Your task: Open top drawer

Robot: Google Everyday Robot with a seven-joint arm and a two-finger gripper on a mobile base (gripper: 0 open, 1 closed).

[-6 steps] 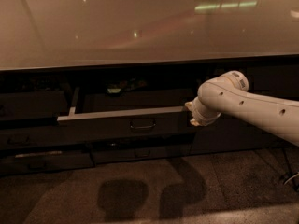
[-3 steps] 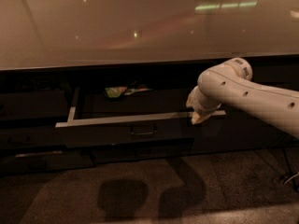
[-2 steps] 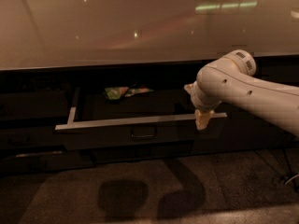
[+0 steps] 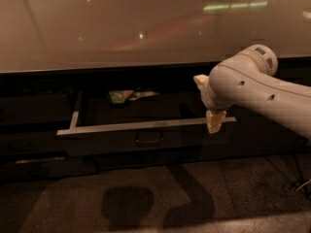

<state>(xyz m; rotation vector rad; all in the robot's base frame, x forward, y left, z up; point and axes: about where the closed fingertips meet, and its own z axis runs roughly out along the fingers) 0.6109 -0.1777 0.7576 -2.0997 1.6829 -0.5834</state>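
Note:
The top drawer [image 4: 112, 142] stands pulled out from under the counter. Its pale metallic rim [image 4: 146, 125] runs left to right, and a small loop handle [image 4: 149, 139] sits at the centre of its dark front. A green packet [image 4: 121, 96] lies at the back of the drawer's interior. My gripper [image 4: 207, 103] is at the drawer's right end, at the tip of the white arm [image 4: 262, 91]. One pale finger [image 4: 199, 80] points up and the other [image 4: 213, 122] hangs over the rim. The fingers are spread apart and hold nothing.
A broad glossy countertop [image 4: 121, 28] overhangs the drawers. Shallower dark drawer fronts [image 4: 39, 161] sit to the left and below. The floor [image 4: 146, 198] in front carries the arm's shadow. A cable [image 4: 301, 183] lies at the far right.
The drawer has slid further out toward me. The arm has risen and turned, and the gripper has come off the rim's right end and spread open.

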